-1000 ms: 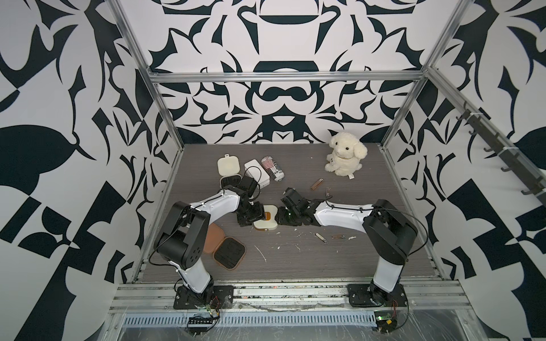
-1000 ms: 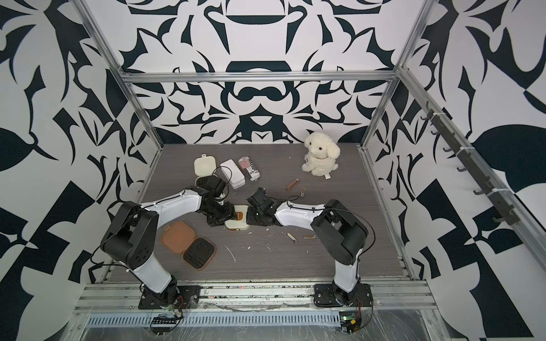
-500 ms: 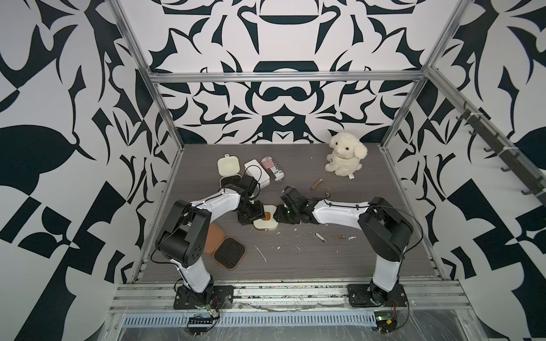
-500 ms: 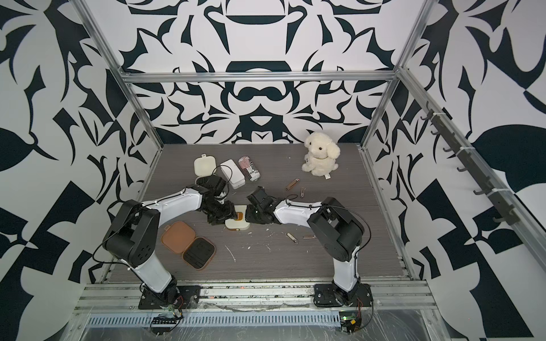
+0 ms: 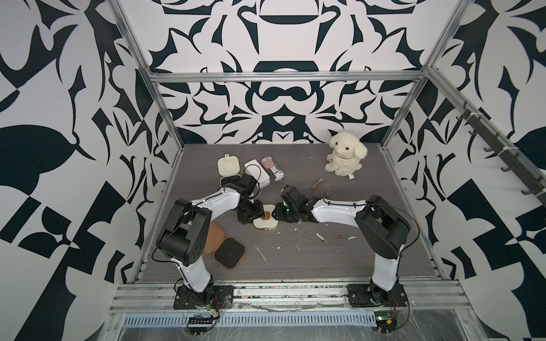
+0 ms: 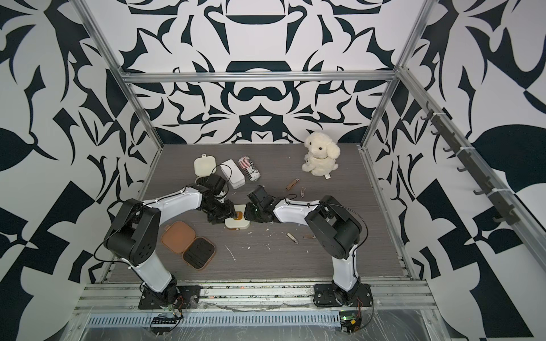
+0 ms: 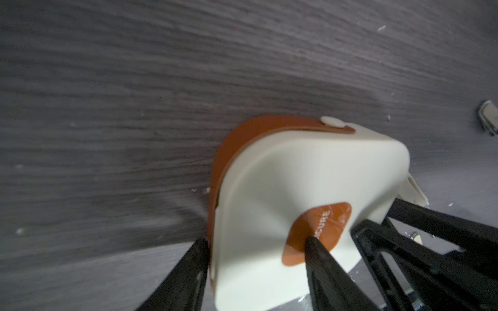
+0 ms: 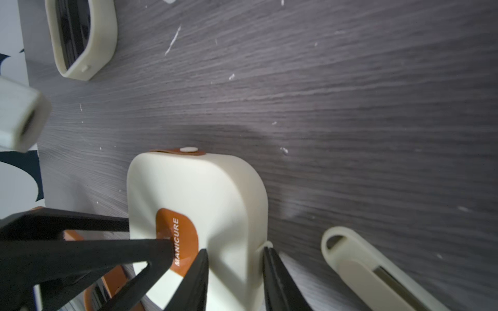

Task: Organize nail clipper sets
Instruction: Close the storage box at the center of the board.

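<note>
Closed cream manicure case (image 5: pixel 265 225) flat on grey wood-grain table (image 5: pixel 295 265), mid-workspace, orange MANICURE label up, brown strap buttoned over one edge. On it from the robot's left, left gripper (image 5: pixel 256 215): fingers a little apart, pinched on the case, one fingertip (image 7: pixel 315 250) pressing the orange label, the other against the strap side. On the opposite side, right gripper (image 5: pixel 277 213): fingers (image 8: pixel 200 269) partly apart, clamped across the case edge, one on the lid beside the label, the other at the small side tab. Tips of both grippers close together over the label in the right wrist view.

Near the left arm, toward the front, tan-brown case (image 5: pixel 224 248) lying open: lid flat, black slotted half up. At the back left, second cream case (image 5: pixel 228 166) open too, lid flat, other half mostly hidden behind the left arm. Just beside it, plain white box (image 5: pixel 256 174), then striped can (image 5: pixel 273 172) lying down. Back right, plush toy (image 5: pixel 344 158) sitting upright.

Loose tools: brown-handled tool (image 5: pixel 316 184) and metal clipper (image 5: pixel 327 192) behind the right arm; nail clipper (image 5: pixel 320 237) and small metal tool (image 5: pixel 339 236) in front of it. Just beside the gripped case on the right gripper's side, cream-handled tool (image 8: pixel 363 266). White flecks (image 5: pixel 261 254) scattered over the table.
</note>
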